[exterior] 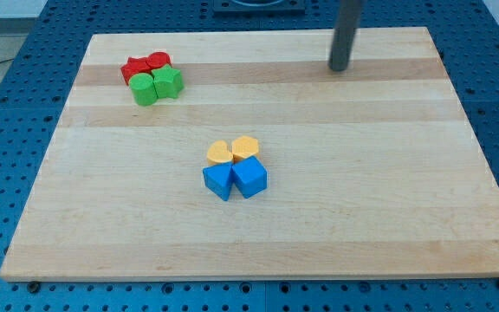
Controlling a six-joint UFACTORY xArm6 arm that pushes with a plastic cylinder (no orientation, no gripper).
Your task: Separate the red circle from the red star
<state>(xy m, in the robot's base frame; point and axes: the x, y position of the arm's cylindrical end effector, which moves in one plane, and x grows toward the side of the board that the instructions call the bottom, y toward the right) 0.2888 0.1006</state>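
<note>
Surround: blue perforated bench (7,130) around a pale wooden board (258,234).
Upper left cluster: red star (134,69) touching red circle (158,61); two green blocks (156,86) pressed against them below.
Centre cluster: two yellow blocks (234,149) above two blue blocks (235,178), touching.
Upper right: my tip (340,68), a bare rod holding nothing, well apart from every block.
</note>
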